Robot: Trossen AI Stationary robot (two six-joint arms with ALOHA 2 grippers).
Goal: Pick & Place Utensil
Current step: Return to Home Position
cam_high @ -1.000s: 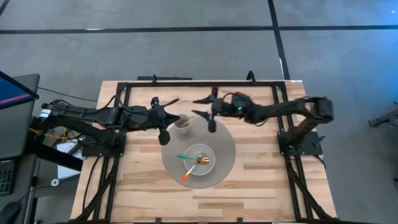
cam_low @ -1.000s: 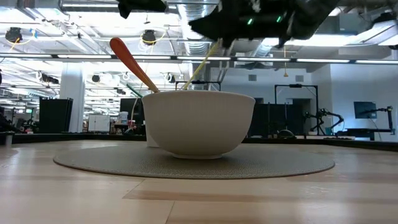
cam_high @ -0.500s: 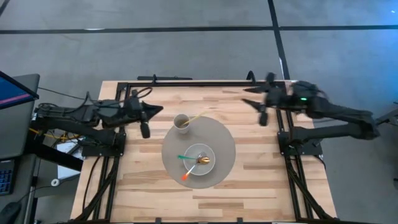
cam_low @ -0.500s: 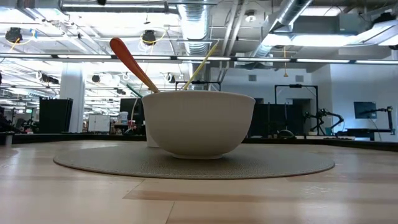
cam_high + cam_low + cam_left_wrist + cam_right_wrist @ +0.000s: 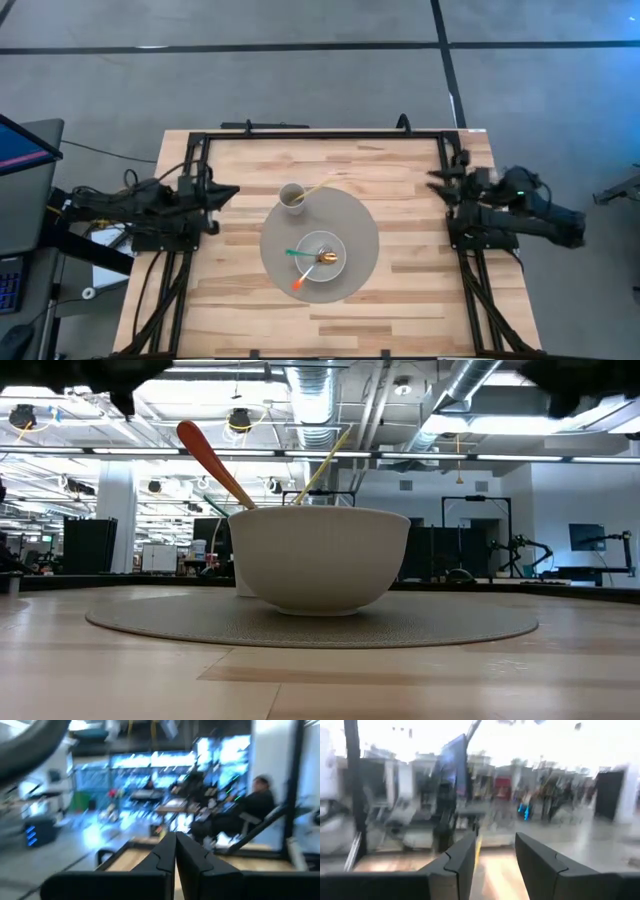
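A white bowl (image 5: 322, 260) sits on a round grey mat (image 5: 362, 228) at the table's middle. It holds an orange-handled utensil (image 5: 301, 282), a green-handled one (image 5: 297, 253) and a gold spoon (image 5: 328, 258), all leaning on its rim. A small cup (image 5: 292, 197) stands on the mat's far-left edge with a thin yellow stick (image 5: 316, 188) leaning in it. My left gripper (image 5: 225, 192) is at the left edge, shut (image 5: 175, 852). My right gripper (image 5: 440, 183) is at the right edge, open (image 5: 495, 855). Both are far from the objects.
In the low view the bowl (image 5: 320, 560) fills the middle, with the orange handle (image 5: 210, 460) and the yellow stick (image 5: 325, 460) rising behind it. A black frame (image 5: 320, 133) runs along the table's far edge and sides. Bare wood lies around the mat.
Both arms have drawn back from over the cup, the left gripper toward the table's left edge and the right gripper toward its right edge. They now show only at the low view's top corners. The yellow stick stays leaning in the cup; bowl and utensils have not moved.
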